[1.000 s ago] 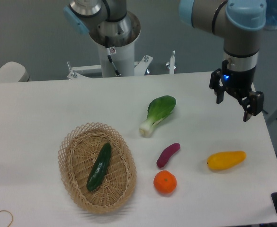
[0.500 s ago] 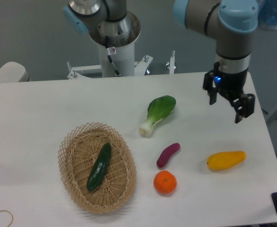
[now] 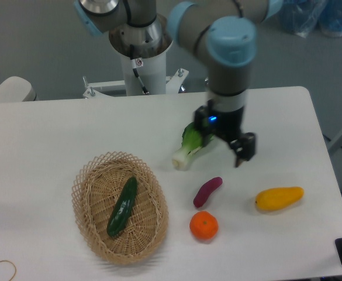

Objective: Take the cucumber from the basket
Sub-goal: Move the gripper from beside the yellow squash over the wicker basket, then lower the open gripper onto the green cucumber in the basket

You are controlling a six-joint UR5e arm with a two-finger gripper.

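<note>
The dark green cucumber [image 3: 122, 206] lies lengthwise inside the oval tan wicker basket [image 3: 151, 237] at the front left of the table. My gripper [image 3: 224, 143] hangs open and empty above the table's middle, over the leafy end of the bok choy [image 3: 190, 145]. It is well to the right of and behind the basket. Part of the bok choy's leaf is hidden by the gripper.
A small purple sweet potato [image 3: 207, 191], an orange [image 3: 204, 226] and a yellow mango-like fruit [image 3: 279, 198] lie right of the basket. The robot base [image 3: 140, 64] stands at the back. A thin hook-shaped wire [image 3: 8, 268] lies at the front left corner.
The arm has swung left from the table's right edge to above the bok choy. The objects on the table have not moved.
</note>
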